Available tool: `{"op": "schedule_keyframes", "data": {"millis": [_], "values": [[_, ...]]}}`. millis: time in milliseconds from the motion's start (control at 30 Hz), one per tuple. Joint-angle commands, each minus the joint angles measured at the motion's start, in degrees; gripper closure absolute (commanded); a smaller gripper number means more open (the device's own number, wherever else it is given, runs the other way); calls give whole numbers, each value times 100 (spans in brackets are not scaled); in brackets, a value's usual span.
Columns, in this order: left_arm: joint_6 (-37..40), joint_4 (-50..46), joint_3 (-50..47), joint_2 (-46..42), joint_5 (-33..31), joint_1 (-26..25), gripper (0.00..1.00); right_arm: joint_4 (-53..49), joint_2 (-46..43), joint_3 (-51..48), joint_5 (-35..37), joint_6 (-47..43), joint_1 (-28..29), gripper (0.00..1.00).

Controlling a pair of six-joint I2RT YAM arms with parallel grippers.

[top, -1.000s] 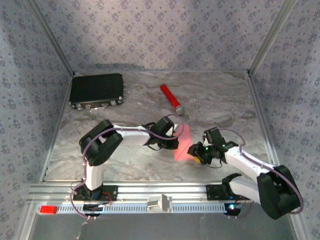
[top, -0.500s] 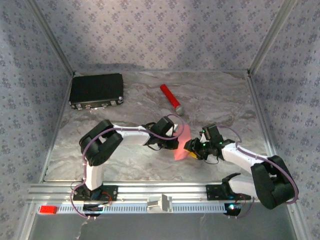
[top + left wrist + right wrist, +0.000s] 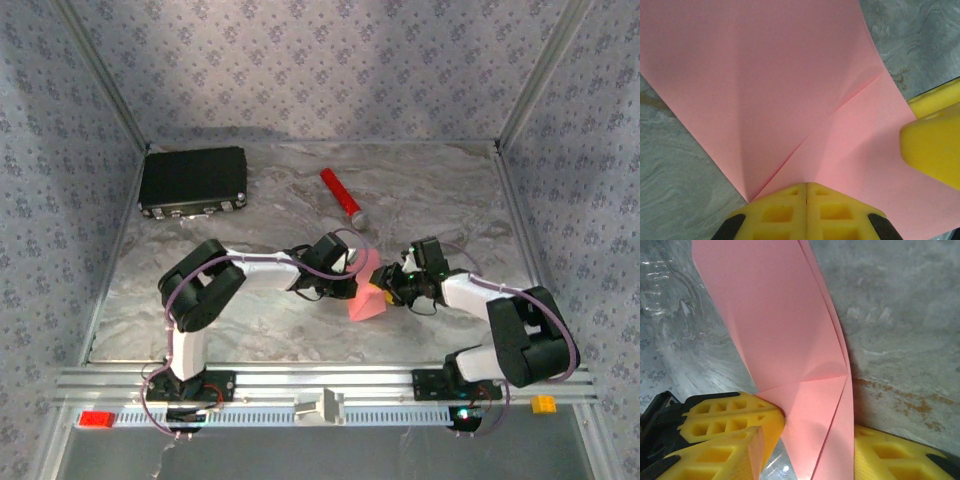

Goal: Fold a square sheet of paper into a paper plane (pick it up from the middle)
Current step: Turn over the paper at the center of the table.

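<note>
Square sheet of paper [image 3: 765,85] pinched by left fingers [image 3: 832,212], standing between spread right fingers [image 3: 900,460]

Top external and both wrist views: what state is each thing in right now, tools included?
Pink-red square sheet of paper: creased, partly folded, gripped at one edge.
Left tool: shut on the paper.
Right tool: open, one finger on either side of the paper.
Black rectangular case: closed, lying flat.
Red cylinder with grey tip: lying on its side, untouched.

The pink square sheet of paper [image 3: 365,300] is creased.
</note>
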Motion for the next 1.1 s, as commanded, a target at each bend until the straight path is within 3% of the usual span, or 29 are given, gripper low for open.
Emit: {"op": "schedule_keyframes", "data": {"millis": [0,667,1067], "values": [[21,-364,-149,-55,-37,4,100,196,54,73,-138,-139,-90,55],[-38,-382,-18,-29,-3,5,100,1177,443,-332,-575,-242,-423,80],[-70,-262,-26,-79,31,3,99,1352,464,-425,-661,-406,-474,83]]}}
